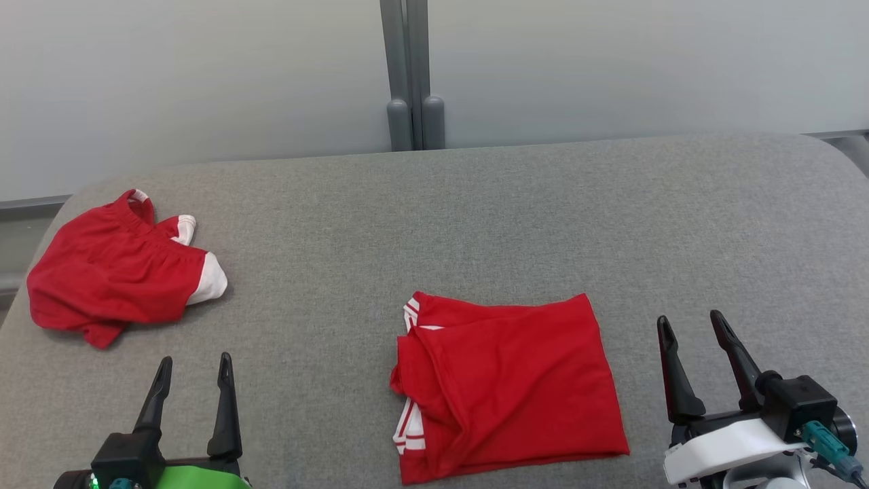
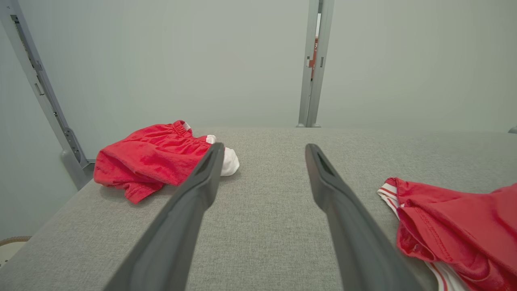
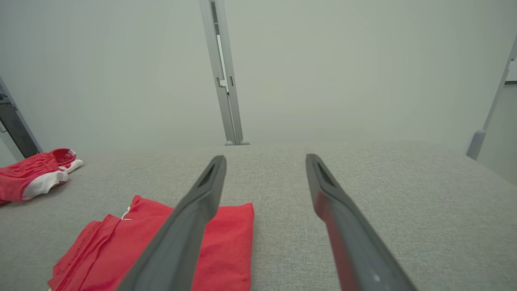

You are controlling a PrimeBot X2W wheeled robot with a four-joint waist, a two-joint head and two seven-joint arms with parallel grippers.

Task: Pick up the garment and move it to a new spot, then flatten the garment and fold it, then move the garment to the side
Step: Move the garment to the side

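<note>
At the far left of the table (image 1: 434,224), a crumpled garment (image 1: 115,272), red with white trim, is seen lying in a heap near the left edge. The left gripper (image 1: 195,358) is found low in the head view, on the robot's side of that heap and apart from it. Its two fingers are spread wide and nothing is held between them.

At the centre, towards the near edge, the folded garment (image 1: 509,387) is noted. It is red, laid roughly square and flat on the table. White-striped edging is exposed along its left side, and some wrinkling is seen at the lower left. It is well apart from the crumpled garment.

To its right, the right gripper (image 1: 689,317) is recorded with its jaws parted and empty, near the folded garment but clear of it. Behind the table, a grey post (image 1: 413,102) is seen against a pale wall.
</note>
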